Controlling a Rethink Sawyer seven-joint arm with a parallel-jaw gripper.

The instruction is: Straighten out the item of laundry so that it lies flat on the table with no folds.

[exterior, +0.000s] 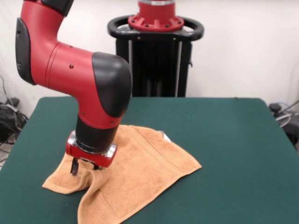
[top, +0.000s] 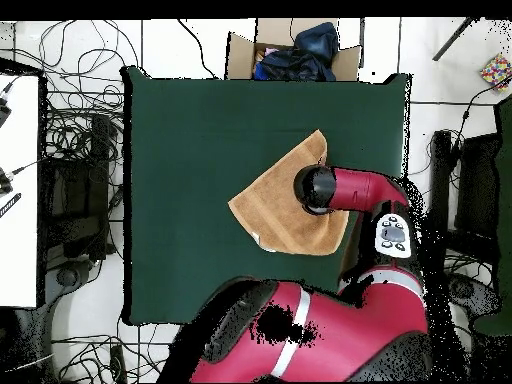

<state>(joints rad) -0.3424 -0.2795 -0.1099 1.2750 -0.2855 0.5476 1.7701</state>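
Note:
The item of laundry (exterior: pixel 140 172) is an orange-tan towel lying on the left half of the table (exterior: pixel 224 140), its corners pointing out like a diamond (top: pixel 280 210). A raised fold runs from under the gripper toward the towel's front edge, and the near left part is rumpled. A small white tag (exterior: pixel 165 136) shows at its far edge. My gripper (exterior: pixel 85 168) is down on the towel's left part, touching the cloth. In the overhead view the arm's black wrist (top: pixel 314 188) covers the gripper and that part of the towel.
The green table (top: pixel 200 150) extends wide around the towel. A cardboard box (top: pixel 292 48) with dark clothes stands beyond the table's far edge in the overhead view. Cables lie on the floor at the left.

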